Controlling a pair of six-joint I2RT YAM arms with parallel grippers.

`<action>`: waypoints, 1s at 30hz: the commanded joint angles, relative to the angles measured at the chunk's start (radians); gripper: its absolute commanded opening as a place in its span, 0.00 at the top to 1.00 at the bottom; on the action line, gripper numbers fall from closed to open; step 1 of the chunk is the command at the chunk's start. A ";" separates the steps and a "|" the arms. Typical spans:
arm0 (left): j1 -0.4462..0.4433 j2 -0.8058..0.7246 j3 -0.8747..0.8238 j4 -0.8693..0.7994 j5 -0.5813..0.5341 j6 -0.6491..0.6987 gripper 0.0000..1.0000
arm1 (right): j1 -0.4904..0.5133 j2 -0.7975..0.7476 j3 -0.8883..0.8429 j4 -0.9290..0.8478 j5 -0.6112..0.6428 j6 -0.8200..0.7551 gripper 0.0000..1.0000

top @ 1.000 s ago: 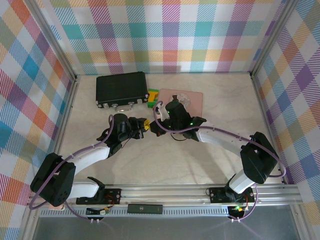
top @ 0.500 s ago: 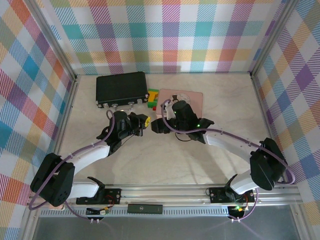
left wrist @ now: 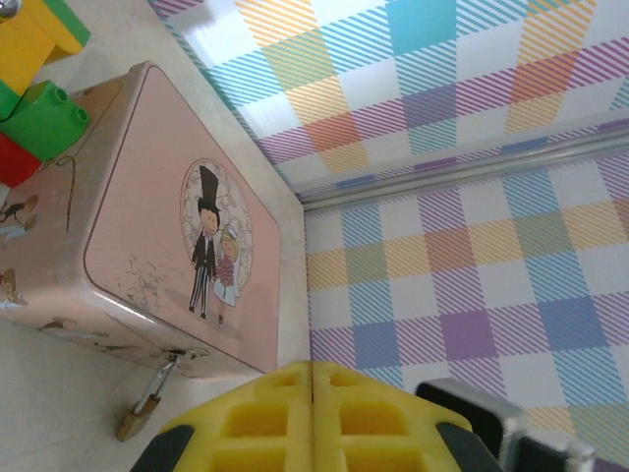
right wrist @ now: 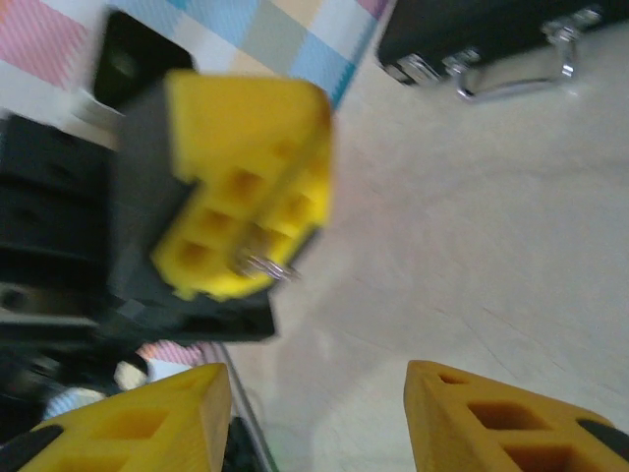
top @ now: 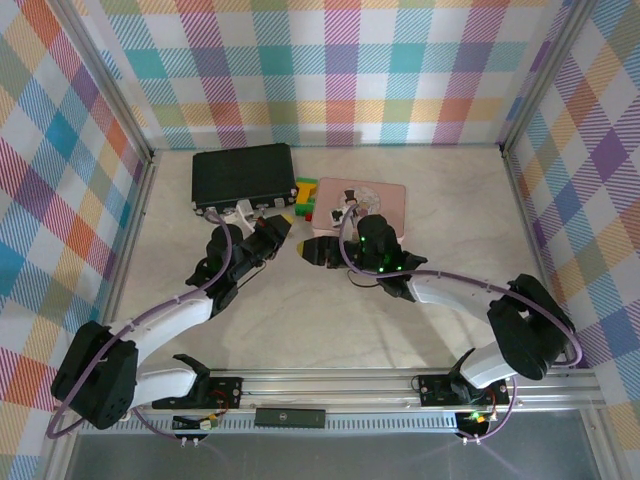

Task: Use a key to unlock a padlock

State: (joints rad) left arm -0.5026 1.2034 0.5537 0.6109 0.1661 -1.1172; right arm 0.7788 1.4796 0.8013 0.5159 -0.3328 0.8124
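The tiny brass padlock (left wrist: pixel 138 417) hangs by its thin silver shackle from the hasp on the front edge of the pink tin (left wrist: pixel 147 236), resting on the table. My left gripper (left wrist: pixel 313 366) is shut, short of the tin and to the right of the padlock. From the right wrist view, its yellow fingers (right wrist: pixel 246 187) pinch a small silvery key (right wrist: pixel 267 265) that sticks out from between them. My right gripper (right wrist: pixel 316 372) stands open with nothing between its fingers, facing the left gripper across bare table. From above, both grippers (top: pixel 276 230) (top: pixel 318 250) sit just in front of the tin (top: pixel 375 195).
A black case (top: pixel 243 175) with silver latches lies at the back left, close behind my left gripper. Coloured toy blocks (top: pixel 305 196) stand between the case and the tin. Plaid walls enclose the table on three sides.
The two grippers met tip to tip a second ago. My right gripper has since opened, and my left gripper has moved up toward the case and tin, still shut.
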 commanded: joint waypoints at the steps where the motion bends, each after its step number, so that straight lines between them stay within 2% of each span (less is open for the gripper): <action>1: -0.010 0.022 -0.026 0.168 0.010 0.058 1.00 | -0.003 0.042 -0.013 0.275 -0.056 0.089 0.54; 9: -0.014 0.010 -0.037 0.200 0.013 0.056 1.00 | -0.003 0.106 -0.008 0.361 -0.064 0.117 0.60; 20: -0.027 -0.005 -0.084 0.282 0.012 -0.040 1.00 | -0.007 0.128 -0.006 0.419 -0.061 0.122 0.76; 30: -0.044 -0.002 -0.075 0.305 0.004 -0.056 1.00 | -0.007 0.183 0.014 0.479 -0.113 0.171 0.92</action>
State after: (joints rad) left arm -0.5282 1.2125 0.4793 0.8444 0.1539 -1.1625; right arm 0.7666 1.6344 0.7986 0.9394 -0.4110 0.9615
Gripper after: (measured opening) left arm 0.050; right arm 0.100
